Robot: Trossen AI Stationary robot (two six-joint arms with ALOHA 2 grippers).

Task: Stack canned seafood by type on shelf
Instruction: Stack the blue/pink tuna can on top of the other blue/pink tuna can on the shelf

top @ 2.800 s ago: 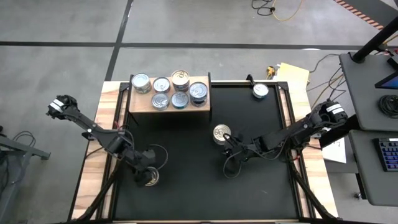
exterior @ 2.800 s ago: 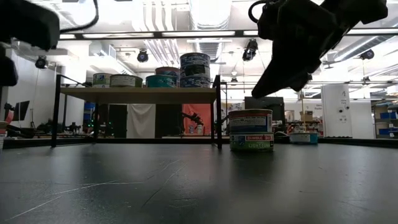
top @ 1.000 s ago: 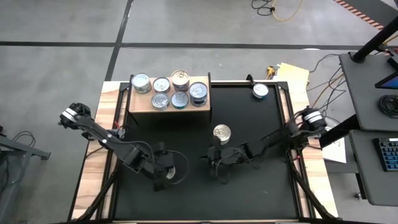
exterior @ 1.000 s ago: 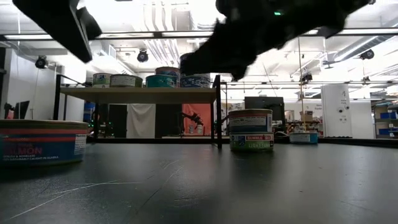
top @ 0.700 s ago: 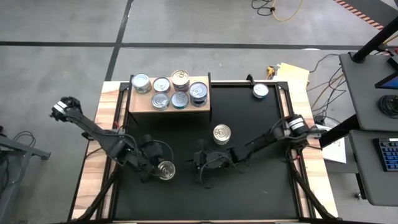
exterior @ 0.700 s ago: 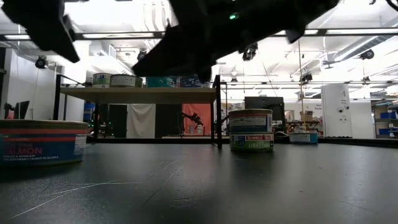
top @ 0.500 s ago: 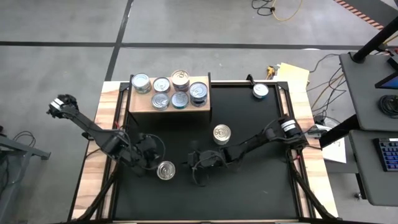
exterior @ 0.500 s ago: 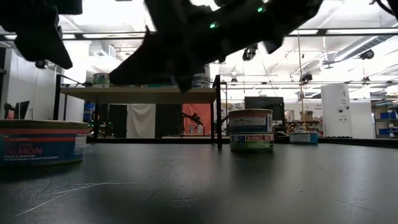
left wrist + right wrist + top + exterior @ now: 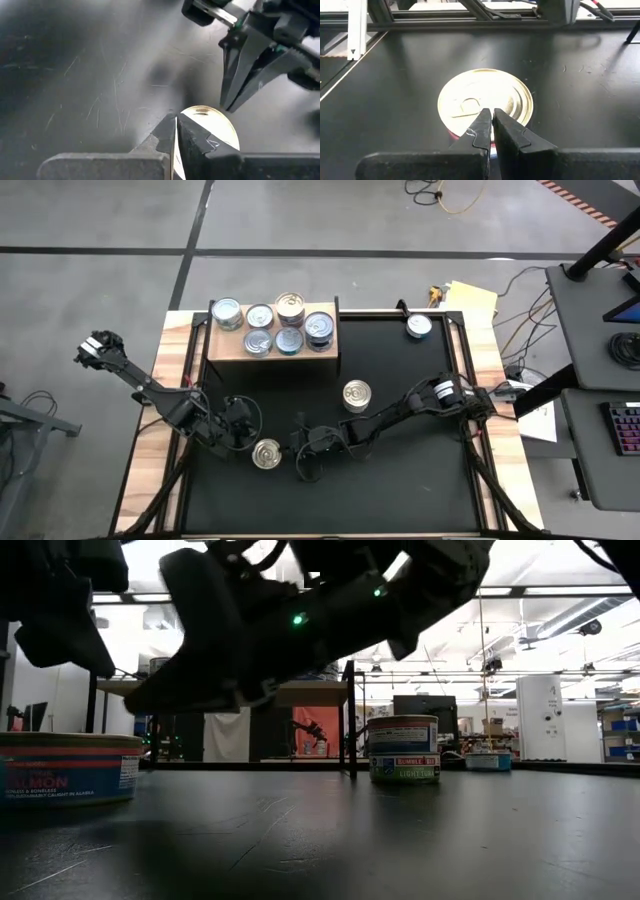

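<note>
- The shelf (image 9: 272,344) stands at the table's (image 9: 400,480) far edge, toward its left corner, with six single cans (image 9: 273,326) or stacks grouped on its flat top in two rows; one gold-topped can (image 9: 290,305) sits higher than its neighbours.
- A gold-topped can (image 9: 266,453) lies flat on the table near the front edge, left of centre; the low view shows its side label in blue and red (image 9: 65,775).
- The left gripper (image 9: 247,434) hangs just beside this can on its left, fingers pressed together and holding nothing; its wrist view shows the closed fingertips (image 9: 176,131) over the can's gold top (image 9: 212,125).
- The right gripper (image 9: 295,442) is just beside the same can on its right, fingers also pressed together and empty, their tips (image 9: 489,120) at the can's rim (image 9: 485,97).
- Two stacked cans (image 9: 357,394) stand near the table's centre, gold top upward, well apart from both grippers (image 9: 404,748).
- A silver-topped can (image 9: 419,326) stands alone near the table's far right corner.
</note>
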